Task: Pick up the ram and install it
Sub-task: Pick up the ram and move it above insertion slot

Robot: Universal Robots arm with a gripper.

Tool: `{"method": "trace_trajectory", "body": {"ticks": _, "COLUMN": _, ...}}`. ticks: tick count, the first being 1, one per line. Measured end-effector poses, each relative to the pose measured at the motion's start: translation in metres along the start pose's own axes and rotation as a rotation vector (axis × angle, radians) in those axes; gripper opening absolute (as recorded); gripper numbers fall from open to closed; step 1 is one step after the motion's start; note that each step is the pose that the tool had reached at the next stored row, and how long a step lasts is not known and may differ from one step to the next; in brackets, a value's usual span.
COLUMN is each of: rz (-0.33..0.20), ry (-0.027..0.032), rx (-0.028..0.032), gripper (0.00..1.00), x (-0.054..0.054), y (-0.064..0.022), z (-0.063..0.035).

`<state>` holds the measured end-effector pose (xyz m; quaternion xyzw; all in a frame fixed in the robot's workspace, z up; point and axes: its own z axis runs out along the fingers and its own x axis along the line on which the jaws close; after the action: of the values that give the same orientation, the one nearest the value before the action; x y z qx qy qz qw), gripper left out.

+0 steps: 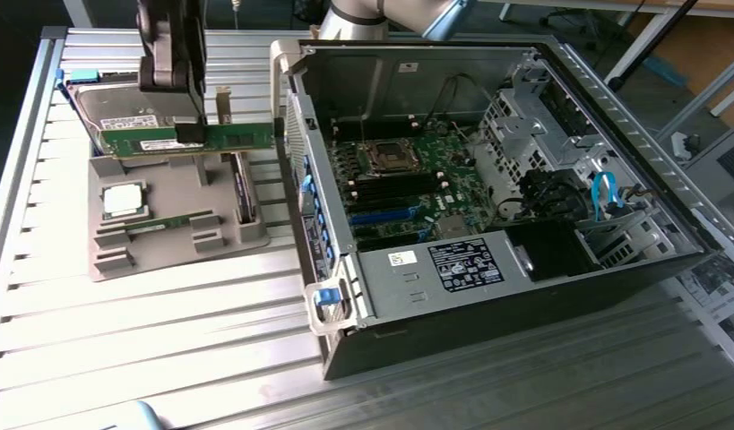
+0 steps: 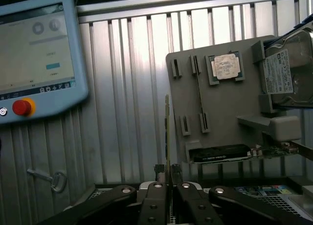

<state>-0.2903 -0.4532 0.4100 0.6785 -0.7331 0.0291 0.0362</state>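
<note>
Fingers (image 2: 177, 180) were clenched on the ram (image 1: 241, 136), which sat edge-on between them in the wrist view. In the exterior view the stick hung level, clear above the grey tray (image 1: 176, 258), with a second stick (image 1: 163, 222) lying in its slot below. So the pick-up looked done; the install was not, since the ram was well apart from the motherboard (image 1: 420, 170) inside the open case (image 1: 462, 296). Its empty slots were probably the dark strips beside the socket, though they were hard to make out. The case's metal wall on the exterior view's left stood between ram and board, just beside the tray. Over the tray and the case opening the air looked free, while cables and drive cages crowded the case's far side. The ribbed surface (image 1: 163, 349) lay bare in front of the tray.
</note>
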Motion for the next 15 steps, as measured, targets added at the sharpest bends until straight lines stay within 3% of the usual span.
{"method": "trace_trajectory", "body": {"ticks": 15, "rz": 0.000, "ry": 0.0027, "rx": 0.0002, "gripper": 0.14, "x": -0.001, "y": -0.0130, "z": -0.0002}}
